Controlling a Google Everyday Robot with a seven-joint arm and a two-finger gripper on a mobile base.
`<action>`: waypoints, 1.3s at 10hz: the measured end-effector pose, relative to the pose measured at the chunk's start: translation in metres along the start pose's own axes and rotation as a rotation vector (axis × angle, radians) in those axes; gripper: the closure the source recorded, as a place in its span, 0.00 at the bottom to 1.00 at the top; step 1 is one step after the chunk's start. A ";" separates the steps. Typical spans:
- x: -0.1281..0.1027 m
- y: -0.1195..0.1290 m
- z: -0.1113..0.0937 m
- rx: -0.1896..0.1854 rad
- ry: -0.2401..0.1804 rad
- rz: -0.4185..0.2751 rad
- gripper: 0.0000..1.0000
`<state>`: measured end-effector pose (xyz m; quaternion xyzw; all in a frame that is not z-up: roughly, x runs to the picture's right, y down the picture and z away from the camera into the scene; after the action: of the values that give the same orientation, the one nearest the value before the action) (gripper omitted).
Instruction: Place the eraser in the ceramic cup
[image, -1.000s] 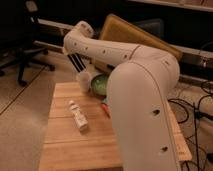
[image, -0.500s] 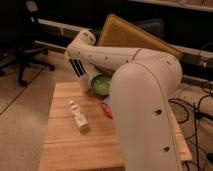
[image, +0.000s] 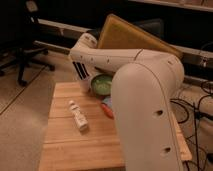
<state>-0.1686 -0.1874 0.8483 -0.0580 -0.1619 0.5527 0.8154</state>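
Above the table's far edge, the fingers (image: 84, 80), closed with nothing visibly held, have shifted toward the ceramic cup (image: 101, 84).

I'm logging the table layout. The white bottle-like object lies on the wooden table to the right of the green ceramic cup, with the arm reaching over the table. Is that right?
Not quite. In the camera view the white bottle-like object lies on the wooden table to the left of the green ceramic cup and nearer the camera, not to its right. The arm does reach over the table, its gripper just left of the cup.
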 end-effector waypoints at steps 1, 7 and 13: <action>0.002 0.000 0.002 -0.005 -0.003 0.010 1.00; 0.013 0.013 0.020 -0.071 -0.017 -0.006 0.97; 0.015 0.011 0.019 -0.102 -0.024 -0.031 0.37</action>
<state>-0.1795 -0.1707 0.8667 -0.0901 -0.2005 0.5316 0.8180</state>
